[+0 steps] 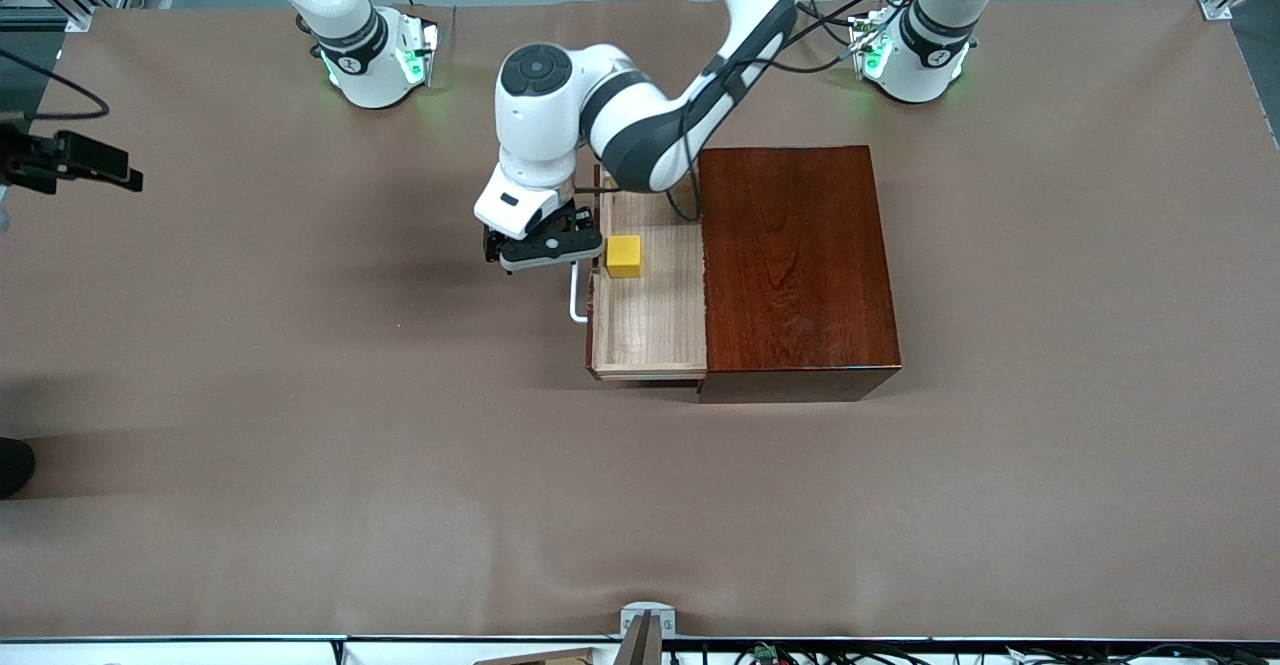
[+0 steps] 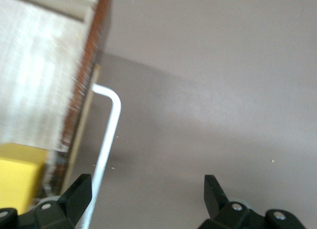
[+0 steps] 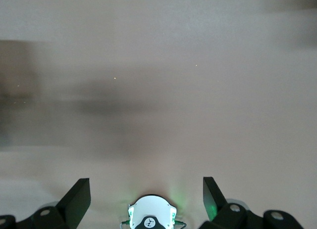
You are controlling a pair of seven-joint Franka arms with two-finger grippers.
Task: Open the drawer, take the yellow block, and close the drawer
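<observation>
The drawer stands pulled out of the dark reddish-brown wooden box, toward the right arm's end of the table. The yellow block sits on its pale floor, close to the drawer front; it also shows in the left wrist view. My left gripper hangs open just outside the drawer front, at the white handle. In the left wrist view the handle bar runs just inside one finger of the left gripper, with nothing clamped. My right gripper waits open, high over the table.
The brown table cover stretches wide around the box. A black device juts in at the table edge at the right arm's end. The right arm's base and the left arm's base stand along the robots' edge of the table.
</observation>
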